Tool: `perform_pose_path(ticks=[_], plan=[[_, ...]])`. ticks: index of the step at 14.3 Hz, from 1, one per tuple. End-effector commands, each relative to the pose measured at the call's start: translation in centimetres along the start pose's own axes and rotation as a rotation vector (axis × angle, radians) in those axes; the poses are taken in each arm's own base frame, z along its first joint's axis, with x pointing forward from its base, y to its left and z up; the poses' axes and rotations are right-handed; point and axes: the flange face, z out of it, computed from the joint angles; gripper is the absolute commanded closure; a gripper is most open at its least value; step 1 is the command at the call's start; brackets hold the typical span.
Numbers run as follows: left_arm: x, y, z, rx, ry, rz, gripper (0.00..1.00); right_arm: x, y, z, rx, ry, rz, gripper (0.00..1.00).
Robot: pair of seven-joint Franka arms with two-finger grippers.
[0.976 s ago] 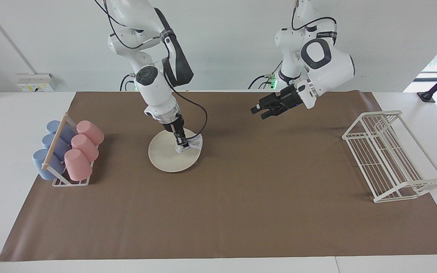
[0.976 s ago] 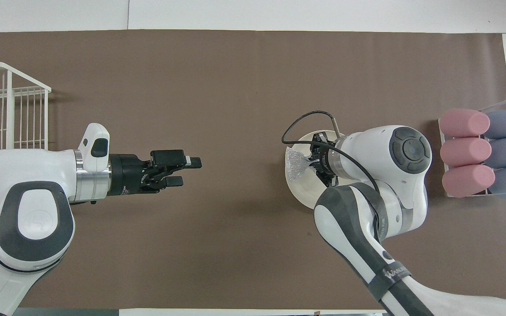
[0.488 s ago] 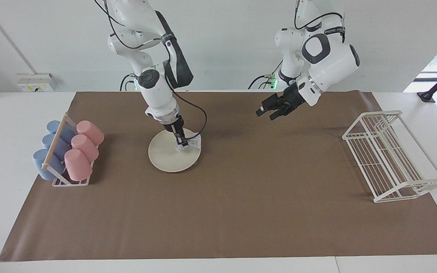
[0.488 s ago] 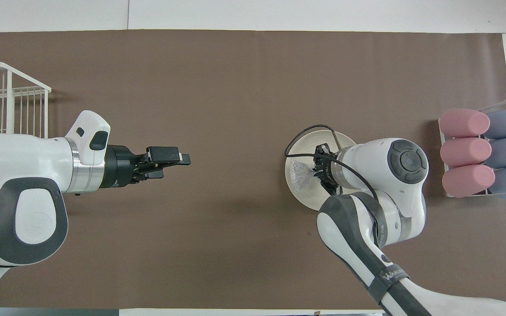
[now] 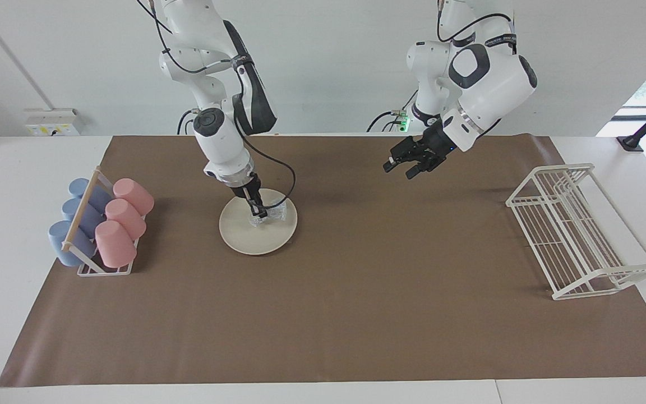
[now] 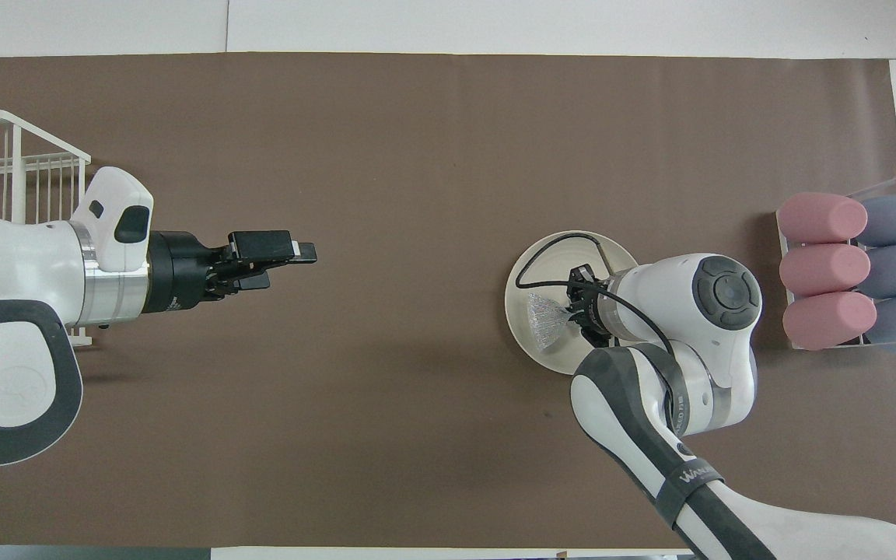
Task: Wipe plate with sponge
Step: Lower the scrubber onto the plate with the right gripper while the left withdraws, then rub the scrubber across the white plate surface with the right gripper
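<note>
Your right gripper (image 5: 257,214) is clenched on the sponge (image 5: 270,215) and presses it onto the plate (image 5: 250,235), which lies on the brown mat (image 5: 356,292) toward the right arm's end of the table, near the rack of cups (image 5: 101,221). Your left gripper (image 5: 398,165) is moving with its jaws released, holding nothing, in the air over bare mat, well apart from the plate and the white wire rack (image 5: 581,230).

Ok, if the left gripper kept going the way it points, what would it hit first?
Probably the brown mat short of the plate: the left gripper points slantwise down toward the right arm's end. Depth is unclear.
</note>
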Motion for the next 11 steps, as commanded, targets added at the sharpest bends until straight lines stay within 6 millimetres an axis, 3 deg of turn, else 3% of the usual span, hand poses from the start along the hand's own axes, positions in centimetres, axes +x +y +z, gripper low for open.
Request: perform_pose_path(ticks=[1,3,5,10,11], plan=[[0.9,0.5,-2.0,0.004,0.044,-0.001,0.0,2.8,0.3,-0.3,0.016,0.016,-0.076,1.0],[1.2,0.1,-2.3,0.004,0.051,-0.009,0.0,6.2,0.6,-0.6,0.017,0.023,-0.11,1.0],[1.3,-0.1,-2.5,0.004,0.054,-0.013,0.0,7.8,0.8,-0.8,0.019,0.026,-0.144,1.0],[1.4,-0.3,-2.7,0.004,0.058,-0.018,0.0,6.8,0.5,-0.7,0.031,0.029,-0.089,1.0],[1.4,-0.3,-2.7,0.004,0.058,-0.018,0.0,5.7,0.4,0.0,0.024,0.027,-0.086,1.0]])
